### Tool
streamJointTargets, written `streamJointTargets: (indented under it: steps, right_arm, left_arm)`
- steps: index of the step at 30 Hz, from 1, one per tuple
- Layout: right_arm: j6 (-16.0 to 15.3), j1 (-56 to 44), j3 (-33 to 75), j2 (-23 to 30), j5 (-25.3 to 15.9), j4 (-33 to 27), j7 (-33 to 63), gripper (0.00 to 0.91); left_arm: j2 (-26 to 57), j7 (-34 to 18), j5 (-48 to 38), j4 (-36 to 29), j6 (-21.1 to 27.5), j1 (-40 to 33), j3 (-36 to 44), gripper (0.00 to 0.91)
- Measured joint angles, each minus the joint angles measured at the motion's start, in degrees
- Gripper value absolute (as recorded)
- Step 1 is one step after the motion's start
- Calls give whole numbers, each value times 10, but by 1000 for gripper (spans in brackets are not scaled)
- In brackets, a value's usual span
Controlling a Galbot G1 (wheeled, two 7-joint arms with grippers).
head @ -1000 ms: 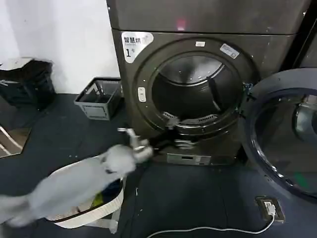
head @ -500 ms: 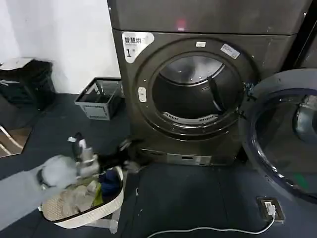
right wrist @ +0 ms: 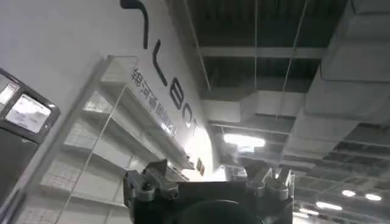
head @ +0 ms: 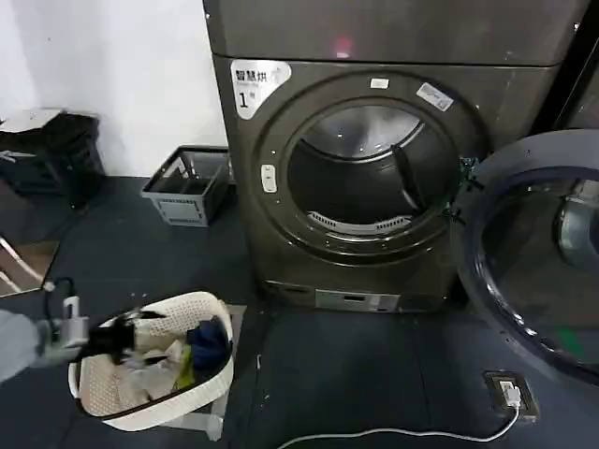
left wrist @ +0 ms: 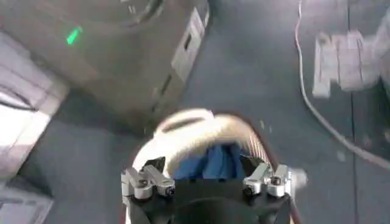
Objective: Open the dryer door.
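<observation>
Chrome-rimmed and round, the dryer door (head: 538, 253) with its dark tinted glass window is standing swung wide at the right edge of the head view, hinged at the right side of the big grey-brown metal dryer (head: 374, 178) and leaning out toward the camera. The circular drum opening (head: 365, 173) is lying fully exposed in the upper middle of the frame, so I judge the task's aim to be already met as things stand.

At the lower left of the head view, the left claw (head: 110, 339) is hovering over the left part of a white woven laundry basket (head: 211, 369) holding blue and pale clothes. In the left wrist view the left claw (left wrist: 207, 182) is showing its two silver fingertips spread well apart, with nothing between them and the blue cloth (left wrist: 216, 163) lying below.

From this claw, the door is lying far across the frame to the right and slightly higher, with the basket and a stretch of dark floor (head: 374, 374) between. The door's broad face is standing roughly upright, turned toward the middle of the frame. The left arm is well apart from it; the right side of the robot would be the nearer one, in my judgement.

In the right wrist view, the right claw (right wrist: 210, 182) is pointing up toward a ceiling with lights, fingertips set wide and gripping nothing.

A white cable (head: 393, 434) is trailing along the floor at the bottom of the head view, and a small grey wire basket (head: 187, 187) is sitting left of the dryer.
</observation>
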Motion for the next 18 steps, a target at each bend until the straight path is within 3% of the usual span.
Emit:
streamJointTargets:
  steps: [14, 18]
  right_arm:
    - [-1, 5, -12, -2, -1, -3, -3, 907]
    - [1, 3, -12, 1, 0, -2, -4, 907]
  left_arm:
    - [25, 71, 119, 50, -36, 15, -46, 907]
    - [21, 60, 113, 59, -37, 14, -51, 907]
